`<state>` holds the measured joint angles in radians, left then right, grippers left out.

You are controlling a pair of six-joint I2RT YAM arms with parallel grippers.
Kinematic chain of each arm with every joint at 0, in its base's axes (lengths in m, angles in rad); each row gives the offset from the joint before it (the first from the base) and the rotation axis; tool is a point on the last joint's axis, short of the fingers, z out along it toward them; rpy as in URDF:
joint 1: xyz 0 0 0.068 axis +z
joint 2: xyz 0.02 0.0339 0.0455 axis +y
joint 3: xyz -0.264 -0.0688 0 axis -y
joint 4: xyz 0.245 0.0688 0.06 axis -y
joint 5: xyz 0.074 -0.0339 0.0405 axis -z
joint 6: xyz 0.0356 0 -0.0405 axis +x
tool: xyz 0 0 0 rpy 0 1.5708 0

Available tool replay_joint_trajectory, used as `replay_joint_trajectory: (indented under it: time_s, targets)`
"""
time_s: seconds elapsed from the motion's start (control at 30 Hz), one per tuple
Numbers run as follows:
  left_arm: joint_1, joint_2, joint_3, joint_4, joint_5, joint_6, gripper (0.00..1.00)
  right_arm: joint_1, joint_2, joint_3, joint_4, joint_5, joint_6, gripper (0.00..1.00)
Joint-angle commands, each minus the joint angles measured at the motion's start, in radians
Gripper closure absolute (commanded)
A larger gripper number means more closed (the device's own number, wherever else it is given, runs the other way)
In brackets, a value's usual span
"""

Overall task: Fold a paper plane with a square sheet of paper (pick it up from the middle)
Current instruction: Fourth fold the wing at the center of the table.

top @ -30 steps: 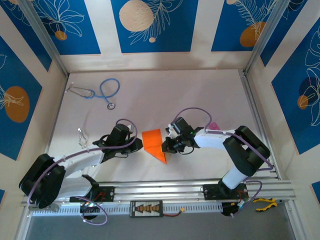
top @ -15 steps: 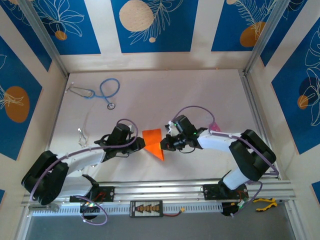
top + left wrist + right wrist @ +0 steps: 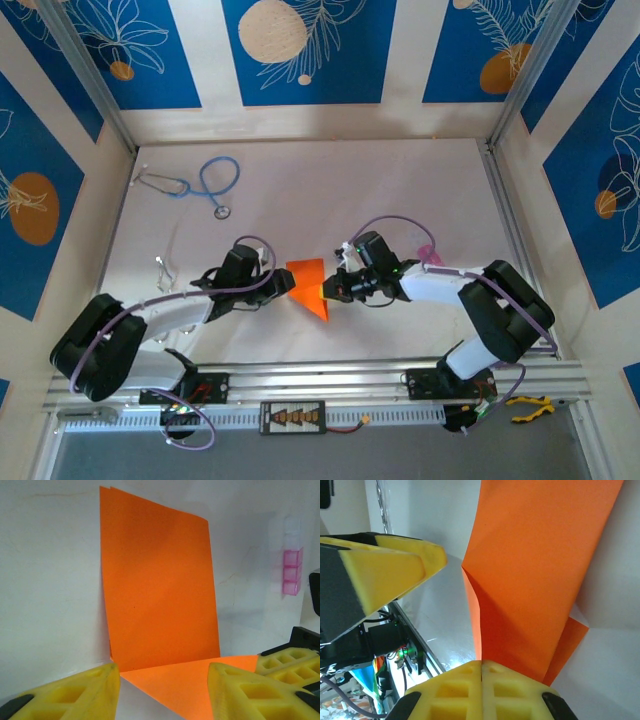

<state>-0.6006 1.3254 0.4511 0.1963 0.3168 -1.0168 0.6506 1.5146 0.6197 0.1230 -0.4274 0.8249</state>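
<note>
The square sheet of paper [image 3: 308, 284] is bright orange and folded, lying mid-table between the two grippers with a triangular point toward the near edge. In the left wrist view the paper [image 3: 160, 590] rises as an upright panel, and a flat flap runs between my spread yellow fingers. My left gripper [image 3: 284, 286] [image 3: 164, 680] is open at the sheet's left edge. My right gripper [image 3: 326, 290] [image 3: 481, 662] is shut on the paper [image 3: 540, 570] at its right edge, pads pressed together. The left gripper's yellow finger [image 3: 390, 570] shows in the right wrist view.
A blue stethoscope [image 3: 205, 185] lies at the back left. A small pink thing [image 3: 428, 252] [image 3: 291, 572] sits just behind the right arm. A thin clear item [image 3: 162, 268] lies by the left arm. An aluminium rail [image 3: 330, 378] runs along the near edge, and walls close in the table.
My left gripper has opened and let go of the paper's left edge. The right gripper has stayed shut on the paper and risen slightly.
</note>
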Motion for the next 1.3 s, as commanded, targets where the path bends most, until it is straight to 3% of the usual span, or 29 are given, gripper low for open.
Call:
replay_joint_trajectory:
  time_s: [0.0, 0.3, 1.0, 1.27]
  targets:
    - [0.017, 0.021, -0.020, 0.056, 0.035, -0.027, 0.50, -0.009, -0.028, -0.017, 0.035, -0.049, 0.021, 1.00]
    - [0.024, 0.073, -0.026, 0.138, 0.068, -0.057, 0.50, -0.017, -0.033, -0.024, 0.048, -0.064, 0.026, 1.00]
    - [0.027, 0.120, -0.022, 0.161, 0.079, -0.067, 0.48, -0.020, -0.047, -0.036, 0.071, -0.073, 0.042, 1.00]
    - [0.027, 0.139, -0.020, 0.189, 0.090, -0.075, 0.54, -0.022, -0.046, -0.043, 0.068, -0.070, 0.040, 1.00]
